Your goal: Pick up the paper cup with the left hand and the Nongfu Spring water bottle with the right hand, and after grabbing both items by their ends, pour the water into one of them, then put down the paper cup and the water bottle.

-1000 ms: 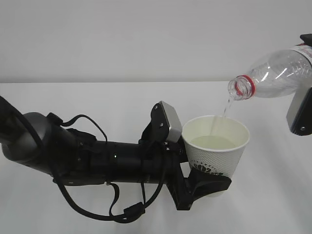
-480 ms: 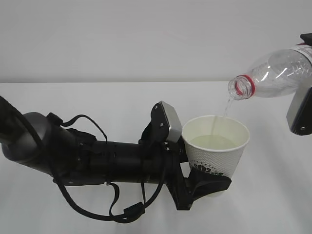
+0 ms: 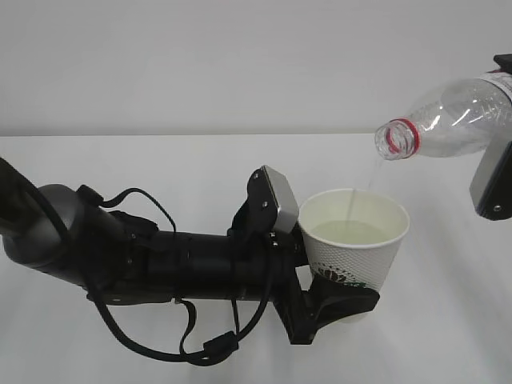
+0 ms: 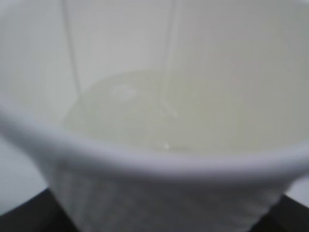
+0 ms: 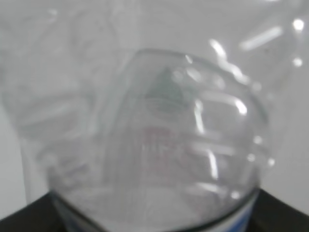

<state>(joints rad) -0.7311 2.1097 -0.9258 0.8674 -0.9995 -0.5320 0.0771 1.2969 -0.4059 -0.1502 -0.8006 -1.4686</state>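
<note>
Clear water (image 3: pixel 353 206) falls thinly from our tilted Nongfu Spring water bottle (image 3: pixel 448 118), grasped by the right hand (image 3: pixel 498 132), into the partly filled paper cup (image 3: pixel 352 240) clamped low by the left hand (image 3: pixel 340 300) above the table (image 3: pixel 160 160), so both set-downs remain.

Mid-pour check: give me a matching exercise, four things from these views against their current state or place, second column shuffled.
Things:
1. paper cup
2. Nongfu Spring water bottle
3. water
4. left gripper

States:
A. tilted, open mouth above the cup
B. clamped around the cup's base
C. upright, partly filled
D. thin stream falling, pooled in the cup

Pairs: 1-C, 2-A, 3-D, 4-B
</note>
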